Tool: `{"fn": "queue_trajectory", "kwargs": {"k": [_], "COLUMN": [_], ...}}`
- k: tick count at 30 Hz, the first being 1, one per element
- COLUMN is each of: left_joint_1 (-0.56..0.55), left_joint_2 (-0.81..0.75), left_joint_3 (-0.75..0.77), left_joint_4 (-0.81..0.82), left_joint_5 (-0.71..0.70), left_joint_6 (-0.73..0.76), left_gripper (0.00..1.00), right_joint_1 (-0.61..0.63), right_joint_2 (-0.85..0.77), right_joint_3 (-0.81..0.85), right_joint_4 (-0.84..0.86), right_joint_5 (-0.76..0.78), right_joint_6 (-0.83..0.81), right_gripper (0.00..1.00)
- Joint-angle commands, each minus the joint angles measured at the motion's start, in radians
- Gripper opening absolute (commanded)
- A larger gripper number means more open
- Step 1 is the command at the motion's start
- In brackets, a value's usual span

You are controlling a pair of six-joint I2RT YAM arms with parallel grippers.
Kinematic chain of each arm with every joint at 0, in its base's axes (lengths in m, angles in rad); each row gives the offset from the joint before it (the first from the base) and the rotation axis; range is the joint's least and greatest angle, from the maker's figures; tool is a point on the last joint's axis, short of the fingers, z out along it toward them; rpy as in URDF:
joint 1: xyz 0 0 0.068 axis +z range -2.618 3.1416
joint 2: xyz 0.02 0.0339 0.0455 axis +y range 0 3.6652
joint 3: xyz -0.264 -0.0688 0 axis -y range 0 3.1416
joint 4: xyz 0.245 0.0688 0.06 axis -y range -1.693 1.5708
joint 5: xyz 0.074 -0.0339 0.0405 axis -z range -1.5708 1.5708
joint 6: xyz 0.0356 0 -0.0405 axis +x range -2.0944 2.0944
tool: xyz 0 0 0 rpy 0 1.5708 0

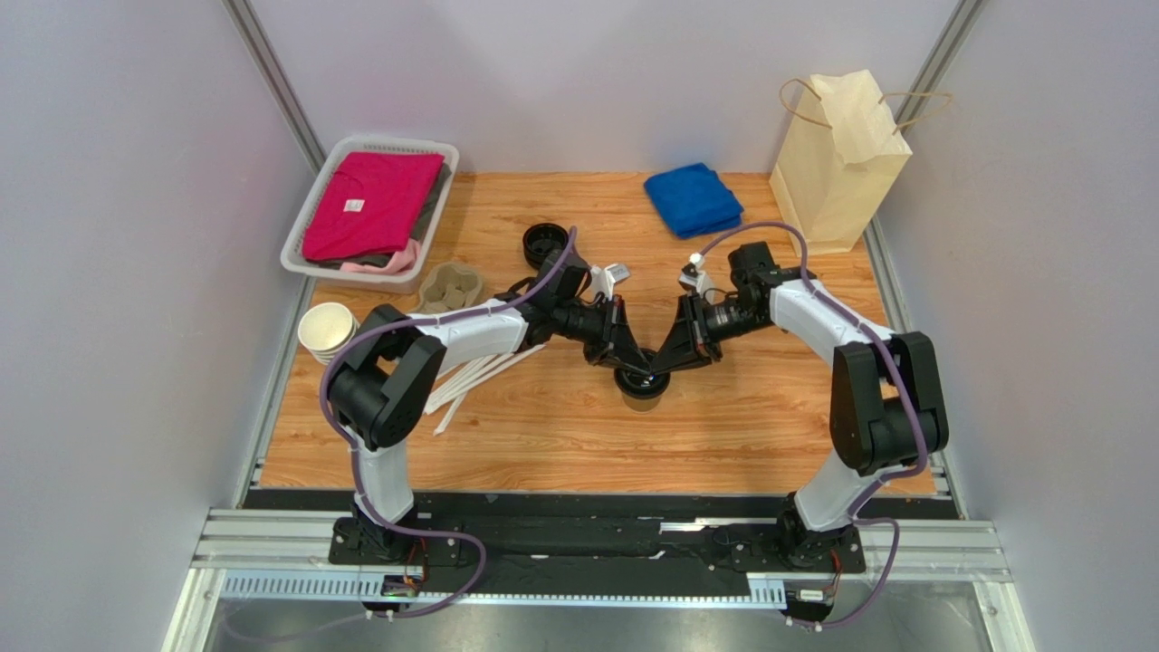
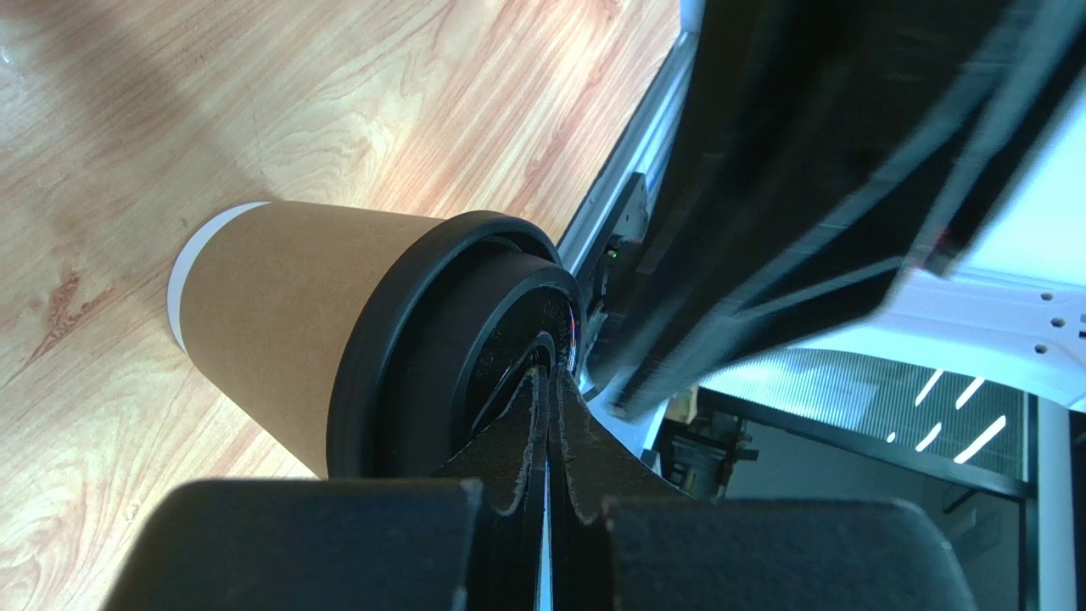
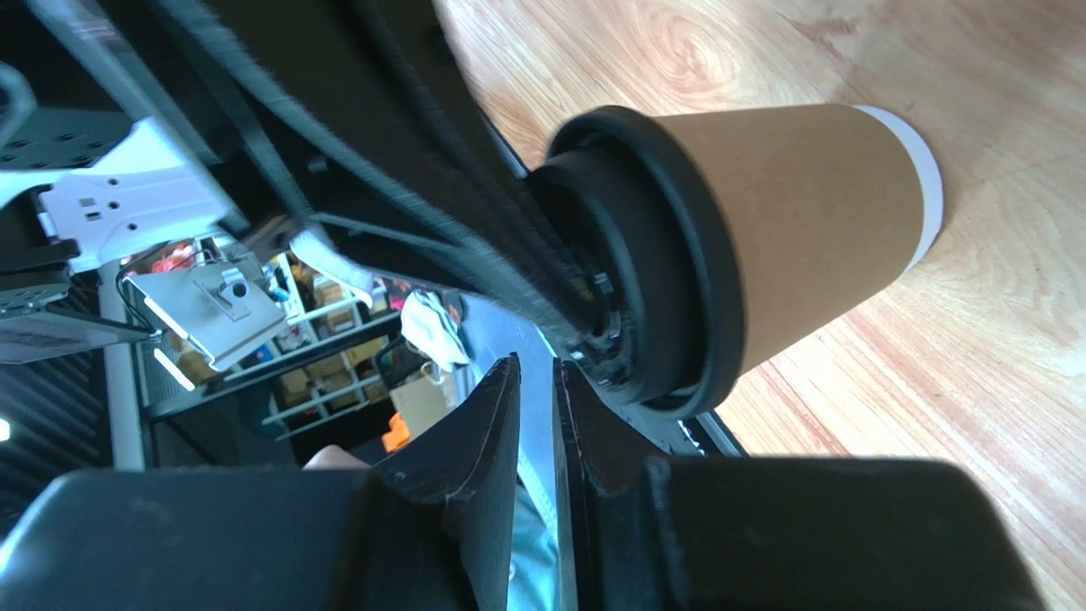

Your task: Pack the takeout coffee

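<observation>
Position: takeout coffee [image 1: 641, 387] upright on the wooden table [image 1: 544, 435], about mid-table, directly under the point where both arms meet. Kraft paper body, white band at the base, black lid [image 2: 421, 331] seated on top.

Left gripper [image 1: 630, 360]: comes in from the left and angles down onto the cup. Left wrist view shows its fingers pressed flat together, no gap, tips [image 2: 548, 382] resting on the raised centre of the lid. Nothing between them.

Right gripper [image 1: 671, 364]: comes in from the right, meeting the left one over the lid. Right wrist view shows its two fingers [image 3: 538, 369] a narrow slit apart, background visible through the slit, nothing caught in it. One finger sits just beside the lid's rim [image 3: 688, 255]; actual contact cannot be judged.

Surroundings, top view:
- paper bag [image 1: 837, 156] with handles, standing at the far right corner
- folded blue cloth [image 1: 694, 198] just left of the bag
- white basket [image 1: 306, 224] at far left, holding a folded magenta shirt [image 1: 370, 204]
- loose black lids [image 1: 547, 246] behind the left arm
- pulp cup carrier [image 1: 449, 287] near the basket
- stack of paper cups [image 1: 327, 330] at the left edge
- white straws [image 1: 476, 378] lying beside the left arm
</observation>
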Motion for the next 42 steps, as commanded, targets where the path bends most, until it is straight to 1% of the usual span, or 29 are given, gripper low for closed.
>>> {"fn": "queue_trajectory", "kwargs": {"k": [1, 4, 10, 12, 16, 19, 27, 34, 38, 42], "left_joint_1": [0.000, 0.001, 0.001, 0.001, 0.007, 0.021, 0.032, 0.053, 0.075, 0.083], "left_joint_2": [0.017, 0.011, -0.073, -0.077, -0.032, 0.000, 0.072, 0.140, 0.187, 0.203], "left_joint_3": [0.017, 0.017, 0.005, 0.004, -0.013, -0.051, -0.117, -0.160, -0.179, -0.191], "left_joint_4": [-0.032, -0.033, -0.072, -0.075, -0.058, 0.017, 0.097, 0.114, 0.135, 0.140], "left_joint_5": [-0.042, -0.034, -0.017, -0.019, -0.014, 0.003, 0.041, 0.026, 0.018, 0.018], "left_joint_6": [0.046, 0.046, 0.053, 0.056, 0.031, -0.016, -0.004, 0.023, 0.014, -0.001], "left_gripper": [0.00, 0.00, 0.00, 0.00, 0.00, 0.00, 0.00, 0.00, 0.00, 0.00], "right_joint_1": [0.004, 0.004, 0.004, 0.002, 0.004, 0.004, 0.004, 0.004, 0.004, 0.004], "right_joint_2": [0.050, 0.063, 0.067, 0.067, 0.077, 0.086, 0.125, 0.148, 0.160, 0.166], "right_joint_3": [-0.016, -0.019, -0.039, -0.038, -0.038, -0.038, -0.032, -0.032, -0.030, -0.027], "right_joint_4": [0.037, 0.046, 0.037, 0.037, 0.040, 0.039, 0.037, 0.039, 0.036, 0.032], "right_joint_5": [0.031, 0.066, 0.139, 0.149, 0.158, 0.172, 0.224, 0.239, 0.238, 0.238], "right_joint_6": [0.012, 0.021, 0.022, 0.024, 0.027, 0.024, 0.029, 0.029, 0.025, 0.021], "right_gripper": [0.18, 0.17, 0.14, 0.13, 0.12, 0.11, 0.09, 0.09, 0.09, 0.10]}}
